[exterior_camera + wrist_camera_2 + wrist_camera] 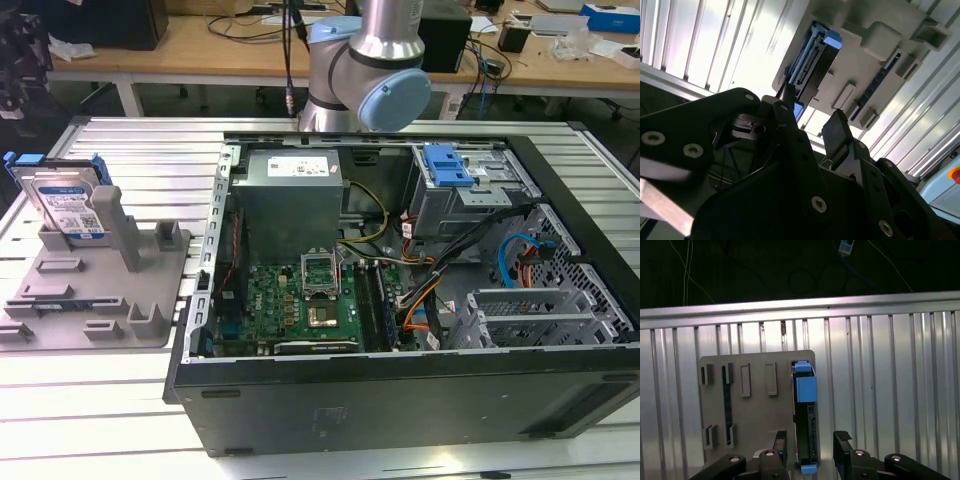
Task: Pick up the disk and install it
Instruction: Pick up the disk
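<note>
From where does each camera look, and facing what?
Exterior view: off the arm, looking down at the computer case and the disk in its grey holder; the arm shows.
First wrist view: on the wrist, facing the disk edge-on; open gripper in foreground.
Second wrist view: on the wrist, oblique; gripper in foreground.
All share disk and holder.

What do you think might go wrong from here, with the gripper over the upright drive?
The silver hard drive in its blue plastic carrier stands on edge in the grey slotted holder; the open black gripper straddles it off-centre, so one finger might clip the carrier.
Loose cables crowd the open black computer case and might snag a carried drive.
</note>
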`<act>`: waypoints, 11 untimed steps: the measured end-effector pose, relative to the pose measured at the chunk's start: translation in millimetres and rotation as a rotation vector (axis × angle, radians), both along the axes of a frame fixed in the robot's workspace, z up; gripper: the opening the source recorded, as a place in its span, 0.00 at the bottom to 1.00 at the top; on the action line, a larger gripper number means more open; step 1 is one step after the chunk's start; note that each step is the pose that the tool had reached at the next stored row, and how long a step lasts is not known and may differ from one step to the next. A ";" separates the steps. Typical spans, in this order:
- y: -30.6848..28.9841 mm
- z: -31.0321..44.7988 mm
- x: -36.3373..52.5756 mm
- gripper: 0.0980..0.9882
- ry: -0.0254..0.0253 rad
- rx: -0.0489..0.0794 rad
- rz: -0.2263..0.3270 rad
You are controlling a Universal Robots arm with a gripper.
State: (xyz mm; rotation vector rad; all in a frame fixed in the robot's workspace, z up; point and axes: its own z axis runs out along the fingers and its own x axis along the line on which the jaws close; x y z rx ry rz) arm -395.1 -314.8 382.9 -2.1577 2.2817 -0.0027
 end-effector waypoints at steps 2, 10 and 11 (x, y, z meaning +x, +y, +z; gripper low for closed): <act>0.0 -0.5 -5.3 0.45 0.0000 0.000 0.013; 0.7 -2.6 -21.8 0.45 0.0000 0.002 0.031; 1.0 -2.8 -21.9 0.45 -0.0001 0.002 0.030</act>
